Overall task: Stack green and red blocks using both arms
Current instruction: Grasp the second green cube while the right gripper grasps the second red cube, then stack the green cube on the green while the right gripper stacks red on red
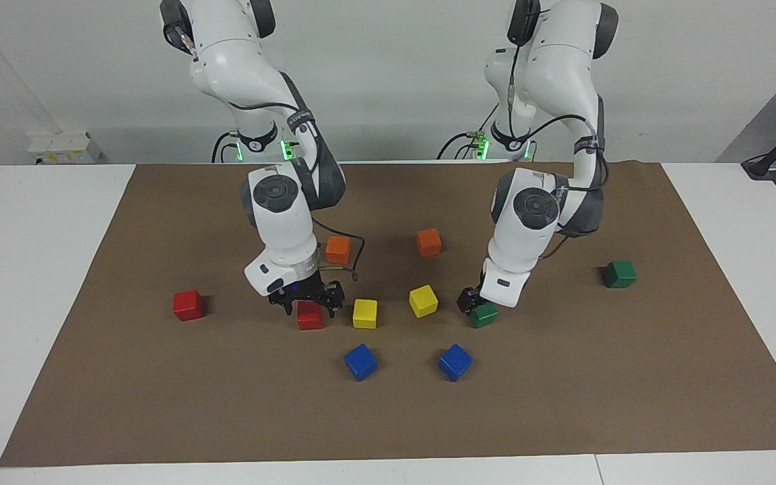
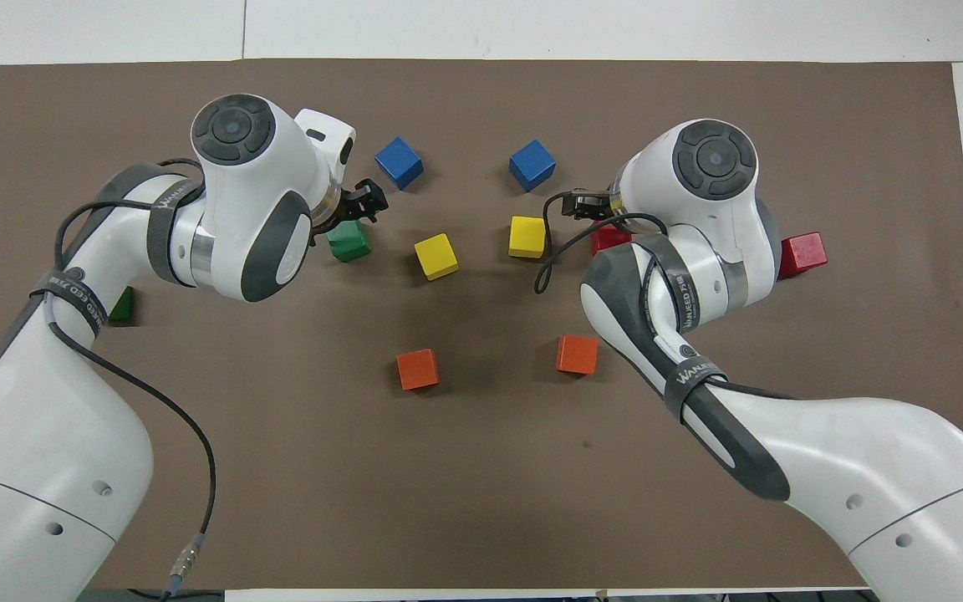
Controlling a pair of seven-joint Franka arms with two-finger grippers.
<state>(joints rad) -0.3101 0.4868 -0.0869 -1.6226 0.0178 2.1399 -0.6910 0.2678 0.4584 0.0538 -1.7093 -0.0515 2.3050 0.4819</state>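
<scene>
Two pickups are under way at once. In the facing view the right tool (image 1: 306,302) is coming down over the inner red block (image 1: 310,315), left of centre in the frame, and the left tool (image 1: 470,302) is still above the inner green block (image 1: 484,314), right of centre.

To do this step well, each block should be centred between the fingers before anything is closed, with the fingertips brought low enough to bear on the side faces and not the top edges (the cubes look glossy, so a high or skewed pinch could slip). A straight lift is then advised, since a yellow block (image 1: 364,313) lies just beside the red one and another yellow block (image 1: 423,300) is near the green one.

The right tool is seen spread wide, its fingers still above the red block, with nothing gripped yet. The left tool is taken to be fully open too and holding nothing; its fingers are largely hidden by the wrist.

The outer red block (image 1: 188,304) rests at the left of the brown mat (image 1: 563,404) and the outer green block (image 1: 620,273) at the right, both untouched.
</scene>
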